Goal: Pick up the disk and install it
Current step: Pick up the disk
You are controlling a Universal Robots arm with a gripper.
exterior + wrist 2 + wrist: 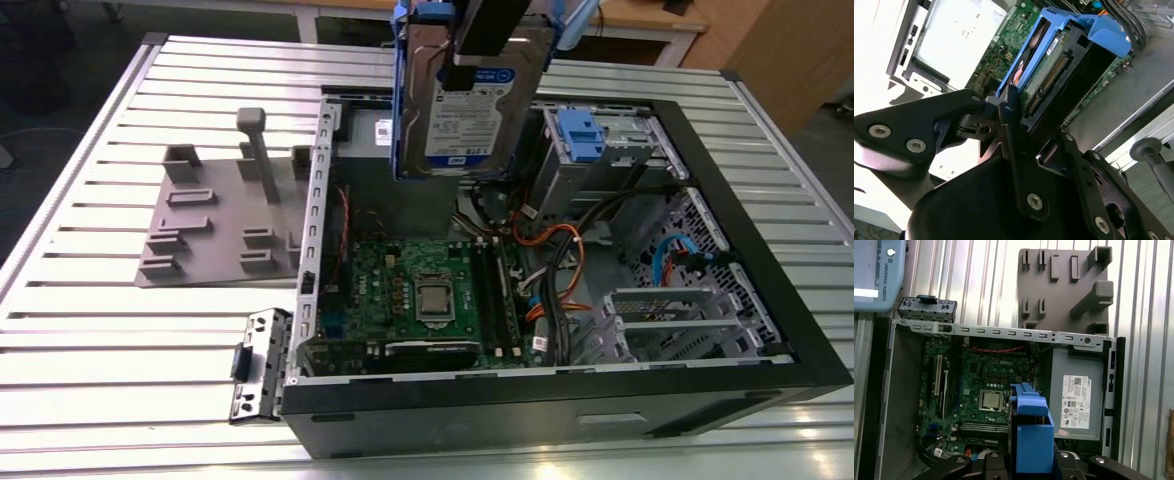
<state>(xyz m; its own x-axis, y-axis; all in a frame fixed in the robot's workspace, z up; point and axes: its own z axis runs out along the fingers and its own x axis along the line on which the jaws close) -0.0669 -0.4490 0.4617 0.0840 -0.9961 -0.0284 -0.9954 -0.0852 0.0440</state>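
Above the case (561, 415), fingers (1014, 145) pinch the disk (474, 115) tightly.

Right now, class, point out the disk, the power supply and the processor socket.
disk (467, 125): exterior view, on its white label.
power supply (1074, 395): first wrist view, on its white sticker.
processor socket (991, 400): first wrist view, on its metal centre.

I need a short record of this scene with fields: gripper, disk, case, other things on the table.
gripper: shut on the disk, at its blue carrier
disk: held above the open computer case, label facing the exterior view, not installed
computer case: lies on the table, side open, motherboard showing
drive cage: blue-fronted, inside the case, at the exterior view's right of the disk
other: grey fixture plate on the table, at the exterior view's left of the case
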